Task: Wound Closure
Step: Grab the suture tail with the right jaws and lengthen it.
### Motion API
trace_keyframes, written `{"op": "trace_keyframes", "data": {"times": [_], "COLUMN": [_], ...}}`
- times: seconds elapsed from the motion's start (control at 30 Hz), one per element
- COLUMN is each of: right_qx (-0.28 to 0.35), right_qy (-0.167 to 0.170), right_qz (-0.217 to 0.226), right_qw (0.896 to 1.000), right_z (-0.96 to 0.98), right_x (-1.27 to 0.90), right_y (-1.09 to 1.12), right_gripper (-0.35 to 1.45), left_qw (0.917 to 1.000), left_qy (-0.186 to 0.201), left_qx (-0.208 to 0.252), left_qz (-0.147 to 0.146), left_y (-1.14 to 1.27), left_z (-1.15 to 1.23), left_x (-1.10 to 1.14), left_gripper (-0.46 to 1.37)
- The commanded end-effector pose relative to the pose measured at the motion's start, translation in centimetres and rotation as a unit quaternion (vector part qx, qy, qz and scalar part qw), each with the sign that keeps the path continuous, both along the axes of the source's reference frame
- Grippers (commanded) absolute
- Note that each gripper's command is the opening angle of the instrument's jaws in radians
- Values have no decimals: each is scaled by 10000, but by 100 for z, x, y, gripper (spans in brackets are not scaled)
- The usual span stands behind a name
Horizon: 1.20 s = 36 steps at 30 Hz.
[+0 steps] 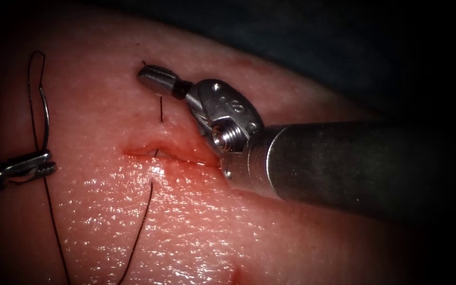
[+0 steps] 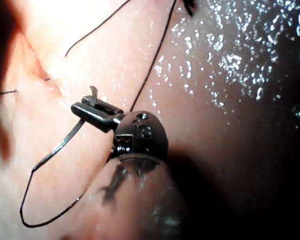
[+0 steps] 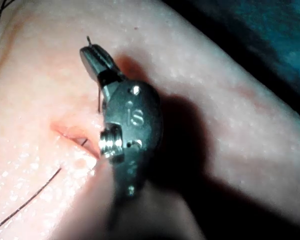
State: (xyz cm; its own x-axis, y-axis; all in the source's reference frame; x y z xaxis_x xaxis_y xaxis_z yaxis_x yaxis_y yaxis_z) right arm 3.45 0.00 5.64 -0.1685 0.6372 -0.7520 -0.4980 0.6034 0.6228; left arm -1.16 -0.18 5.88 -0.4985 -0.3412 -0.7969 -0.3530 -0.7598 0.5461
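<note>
Left gripper [image 1: 38, 162] pinches the needle [image 1: 45, 119] clear of the tissue [image 1: 270, 227]; right gripper [image 1: 151, 75] seemingly clamps a thread end [image 1: 161, 110].

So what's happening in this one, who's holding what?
The left claw is shut on the curved needle near its lower end, holding it clear of the tissue, left of the cut. The thread trails from the needle and runs into the cut. The right claw sits above the cut, shut on a short end of thread that rises from the tissue.
</note>
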Motion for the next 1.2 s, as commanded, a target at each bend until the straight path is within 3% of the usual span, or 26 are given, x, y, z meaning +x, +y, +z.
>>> {"op": "trace_keyframes", "data": {"times": [0.03, 0.43, 0.87, 0.9, 0.97, 1.0, 1.1, 1.2], "right_qx": [-16, -128, -116, 66, 138, 186, 189, 187], "right_qy": [-35, -43, -33, 87, 134, 164, 161, 161], "right_qz": [19, 84, 66, 119, 136, 148, 150, 148], "right_qw": [10000, 9999, 9999, 9999, 9997, 9996, 9996, 9996], "right_z": [0, -5, -2, -1, 0, 0, 0, 1], "right_x": [0, -2, 1, 2, 2, 1, 1, 0], "right_y": [1, 11, 1, -1, -1, -1, 0, 1], "right_gripper": [-35, -35, -31, 40, 64, 90, 117, 127], "left_qw": [10000, 10000, 10000, 10000, 10000, 10000, 10000, 10000], "left_qy": [7, 7, 7, 7, 6, 6, 6, 14], "left_qx": [8, 8, 8, 8, 8, 8, 8, 17], "left_qz": [15, 15, 14, 14, 15, 14, 14, 24], "left_y": [0, 0, 0, 0, 0, 0, 0, 0], "left_z": [0, 0, 0, 0, 0, 0, 0, 0], "left_x": [0, 0, 0, 0, 0, 0, 0, -1], "left_gripper": [-35, -35, -35, -35, -35, -35, -35, -35]}}
